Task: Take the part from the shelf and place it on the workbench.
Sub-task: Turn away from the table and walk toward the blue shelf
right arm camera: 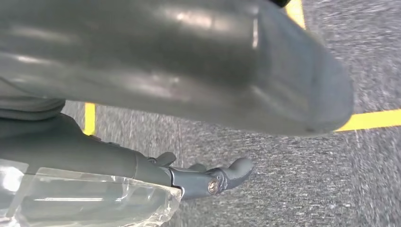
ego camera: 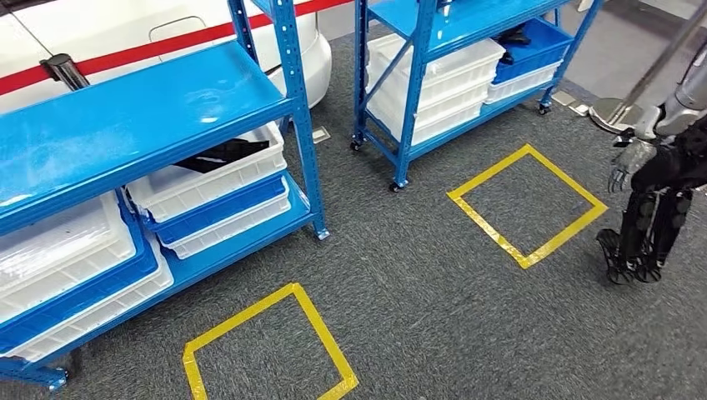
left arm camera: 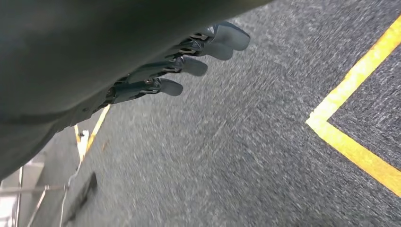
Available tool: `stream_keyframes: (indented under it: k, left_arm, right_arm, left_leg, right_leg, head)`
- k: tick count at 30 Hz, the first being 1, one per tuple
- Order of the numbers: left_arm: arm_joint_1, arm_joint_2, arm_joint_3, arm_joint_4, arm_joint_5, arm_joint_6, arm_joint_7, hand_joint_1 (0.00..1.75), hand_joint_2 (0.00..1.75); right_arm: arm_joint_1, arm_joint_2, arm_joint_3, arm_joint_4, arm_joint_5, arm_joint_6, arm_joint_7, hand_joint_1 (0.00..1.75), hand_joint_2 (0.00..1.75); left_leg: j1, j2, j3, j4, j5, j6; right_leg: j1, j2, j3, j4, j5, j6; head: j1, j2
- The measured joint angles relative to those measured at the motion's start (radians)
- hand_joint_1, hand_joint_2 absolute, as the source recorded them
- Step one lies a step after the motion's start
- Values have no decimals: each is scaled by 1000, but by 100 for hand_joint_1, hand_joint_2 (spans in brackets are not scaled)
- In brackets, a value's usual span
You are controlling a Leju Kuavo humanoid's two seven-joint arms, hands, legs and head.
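hanging by the floor, left hand [left arm camera: 179, 61] is empty with fingers loosely spread; right hand [right arm camera: 208, 182] also looks empty. dark flat part [ego camera: 221, 153] lies in a white plastic tray [ego camera: 208, 179] on the blue metal shelf [ego camera: 292, 83]. judged light, rigid; grasp across its middle.

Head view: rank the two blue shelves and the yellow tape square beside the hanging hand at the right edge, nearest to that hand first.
1. The yellow tape square, on the floor just beside the hand.
2. The right blue shelf, behind that square.
3. The left blue shelf, far across the picture.
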Motion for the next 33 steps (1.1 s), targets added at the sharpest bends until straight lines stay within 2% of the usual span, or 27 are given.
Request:
stream_keyframes:
  k: [1, 2, 3, 4, 5, 6, 7, 8, 9, 11, 13, 14, 15, 16, 17, 18, 19, 20, 22, 24, 25, 26, 28, 30, 31, 32, 33]
  left_arm:
    - [2, -1, 0, 0, 1, 0, -3, 0, 0]
    - [3, -2, 0, 0, 2, 0, -6, 0, 0]
    - [4, -2, 0, 0, 2, 0, -8, 0, 0]
    - [5, -2, 0, 0, 3, 0, -10, 0, 0]
    - [4, -2, 0, 0, 3, 0, -12, 0, 0]
    - [5, -2, 0, 0, 3, 1, -13, 0, 0]
    - [6, -2, 0, 0, 3, 1, -13, 0, 0]
    - [7, -2, 0, 0, 3, 2, -13, 0, 0]
    - [9, -2, 0, 0, 3, 2, -13, 0, 0]
    - [11, -1, 0, 0, 3, 2, -14, 0, 0]
    - [9, -2, 0, 1, 4, 2, -14, 0, 0]
    - [8, -2, 0, 1, 6, 2, -15, 0, 0]
    - [8, -3, 0, 1, 8, 2, -16, 0, 0]
    - [8, -3, 0, 1, 10, 2, -18, 0, 0]
    - [9, -4, 0, 1, 11, 2, -21, 0, 0]
    - [9, -4, 0, 0, 10, 1, -25, 0, 0]
    - [8, -4, 0, 0, 8, 1, -29, 0, 0]
    - [6, -3, 0, 0, 5, 1, -31, 0, 0]
    - [1, -3, 0, 0, 3, 2, -34, 0, 0]
    - [0, -5, 0, 0, 3, 3, -36, 0, 0]
    - [1, -6, 0, 0, 3, 3, -37, 0, 0]
    - [1, -8, 0, 0, 3, 3, -38, 0, 0]
    - [-2, -10, 0, 0, 4, 3, -41, 0, 0]
    - [-4, -11, 0, 0, 4, 2, -43, 0, 0]
    - [-3, -11, 0, 1, 6, 2, -44, 0, 0]
    - [-2, -11, 0, 1, 8, 2, -45, 0, 0]
    - [-1, -12, 0, 1, 9, 3, -47, 0, 0]
  right_arm:
    - [1, -3, 0, 0, 0, 0, 1, 0, 0]
    - [1, -4, 0, 0, 1, 0, 2, 0, 0]
    - [1, -6, 0, 0, 2, 0, 2, 0, 0]
    - [0, -5, 0, 0, 2, 1, 3, 0, 0]
    - [-1, -5, 0, 1, 3, 1, 4, 0, 0]
    - [-2, -4, 0, 1, 3, 2, 5, 0, 0]
    - [-3, -3, 0, 1, 3, 2, 6, 0, 0]
    - [-5, -3, 0, 1, 3, 2, 6, 0, 0]
    - [-5, -2, 1, 1, 3, 2, 6, 0, 0]
    - [-4, 1, 1, 1, 3, 2, 6, 0, 0]
    - [-2, 2, 1, 1, 3, 2, 6, 0, 0]
    - [-1, 1, 1, 1, 3, 2, 7, 0, 0]
    - [-1, 1, 1, 1, 3, 2, 7, 0, 0]
    - [-2, 0, 1, 1, 3, 2, 7, 0, 0]
    - [-3, 0, 1, 1, 3, 2, 7, 0, 0]
    - [-4, 1, 1, 1, 3, 2, 7, 0, 0]
    - [-4, 2, 1, 1, 3, 2, 7, 0, 0]
    - [-4, 4, 1, 1, 3, 2, 7, 0, 0]
    - [-4, 7, 1, 0, 3, 2, 7, 0, 0]
    - [-6, 10, 1, 0, 5, 2, 6, 0, 0]
    - [-7, 10, 2, 0, 6, 2, 6, 0, 0]
    - [-8, 10, 2, 0, 7, 2, 6, 0, 0]
    - [-8, 8, 3, 0, 9, 3, 5, 0, 0]
    - [-5, 5, 3, 0, 10, 4, 5, 0, 0]
    - [-4, 2, 3, 0, 10, 4, 5, 0, 0]
    - [-4, 0, 4, 0, 11, 4, 5, 0, 0]
    - [-5, -1, 4, 0, 12, 5, 4, 0, 0]
  left_leg:
    - [3, -18, 1, 2, -2, -7]
    - [8, -34, 1, 7, -5, -15]
    - [13, -48, 0, 15, -11, -26]
    - [15, -61, -3, 26, -19, -39]
    - [16, -71, -8, 37, -27, -50]
    - [16, -78, -14, 46, -33, -59]
    - [17, -84, -18, 51, -37, -65]
    - [21, -89, -20, 54, -38, -68]
    - [24, -85, -22, 57, -39, -71]
    - [27, -38, -45, 108, -66, -78]
    - [26, 20, -109, 232, -125, -84]
    - [27, 30, -148, 301, -151, -85]
    - [27, 34, -178, 350, -163, -84]
    - [27, 36, -190, 362, -156, -80]
    - [25, 37, -181, 337, -131, -74]
    - [21, 47, -153, 276, -94, -63]
    - [13, 69, -116, 203, -60, -48]
    - [5, 92, -85, 143, -40, -35]
    - [-10, 120, -59, 87, -32, -20]
    - [-10, 97, -53, 74, -31, -16]
    - [-7, 84, -45, 60, -25, -15]
    - [-3, 70, -36, 46, -18, -12]
    - [2, 43, -25, 30, -9, -9]
    - [3, 13, -25, 29, -9, -9]
    - [4, -3, -25, 30, -10, -11]
    - [5, -19, -23, 31, -12, -14]
    - [8, -34, -21, 33, -15, -18]
  right_leg:
    - [-7, 1, -8, -4, 14, 14]
    - [-15, 3, 4, -49, 44, 31]
    - [-25, 11, 31, -121, 80, 49]
    - [-29, 25, 54, -180, 108, 59]
    - [-32, 38, 71, -222, 124, 58]
    - [-33, 49, 79, -239, 129, 51]
    - [-28, 52, 78, -234, 127, 37]
    - [-29, 46, 81, -234, 127, 25]
    - [-28, 38, 82, -234, 128, 18]
    - [-27, 21, 87, -235, 126, 4]
    - [-21, -1, 90, -236, 121, -7]
    - [-17, -14, 91, -236, 119, -10]
    - [-13, -26, 92, -235, 116, -13]
    - [-10, -38, 93, -235, 113, -15]
    - [-6, -49, 97, -236, 110, -17]
    - [-2, -60, 102, -236, 107, -18]
    - [1, -70, 107, -237, 103, -18]
    - [6, -80, 112, -238, 99, -17]
    - [9, -100, 118, -241, 92, -10]
    - [11, -119, 124, -247, 88, -1]
    - [12, -108, 126, -243, 84, 2]
    - [13, -86, 119, -223, 74, 3]
    - [9, -24, 66, -117, 30, -1]
    - [2, -2, -11, 13, -12, 1]
    - [-2, 0, -34, 41, -13, 10]
    - [-6, 1, -37, 27, 4, 22]
    - [-11, 5, -18, -27, 37, 37]
  head:
    - [0, 0]
    - [0, 0]
    - [0, 0]
    - [3, 0]
    - [6, 0]
    - [6, 0]
    - [6, 0]
    - [4, 0]
    - [2, 0]
    - [-3, 0]
    - [-9, 0]
    - [-9, 0]
    - [-10, 0]
    - [-10, 0]
    - [-10, 0]
    - [-10, 0]
    - [-10, 0]
    - [-9, 0]
    - [-8, 0]
    - [-8, 0]
    - [-7, 0]
    - [-5, 0]
    - [-1, 0]
    - [0, 0]
    - [0, 0]
    - [0, 0]
    - [0, 0]
